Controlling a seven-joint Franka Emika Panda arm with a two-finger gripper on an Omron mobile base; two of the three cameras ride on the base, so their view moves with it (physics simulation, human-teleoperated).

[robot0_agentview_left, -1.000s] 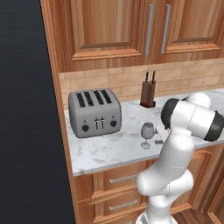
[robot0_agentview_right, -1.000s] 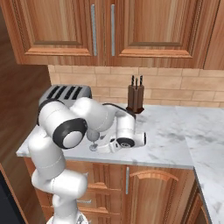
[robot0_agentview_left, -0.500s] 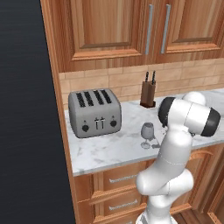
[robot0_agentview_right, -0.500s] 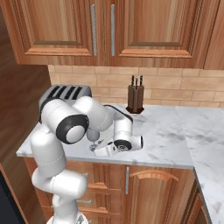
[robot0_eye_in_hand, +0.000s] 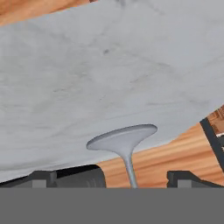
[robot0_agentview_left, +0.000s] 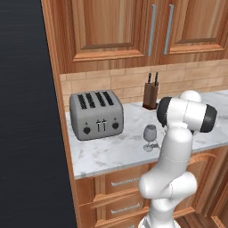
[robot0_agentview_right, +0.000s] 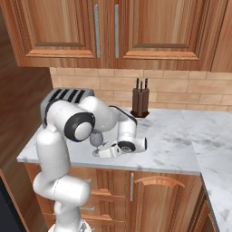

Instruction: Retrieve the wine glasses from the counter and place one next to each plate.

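A white, grey-veined marble counter [robot0_agentview_left: 111, 153] runs beneath brown wooden wall cupboards [robot0_agentview_left: 133, 31] and a tan tile backsplash [robot0_agentview_right: 181, 93]. Wooden drawers [robot0_agentview_left: 120, 196] sit below it. A silver four-slot toaster [robot0_agentview_left: 95, 115] stands at the counter's left end, and a dark knife block [robot0_agentview_left: 151, 92] stands against the tiles. One wine glass [robot0_agentview_left: 149, 137] stands upright near the counter's front edge, just beside the white arm. In the hand view its round foot [robot0_eye_in_hand: 122, 139] and stem lie between the gripper [robot0_eye_in_hand: 131, 177] fingertips, which are spread wide apart and grasp nothing.
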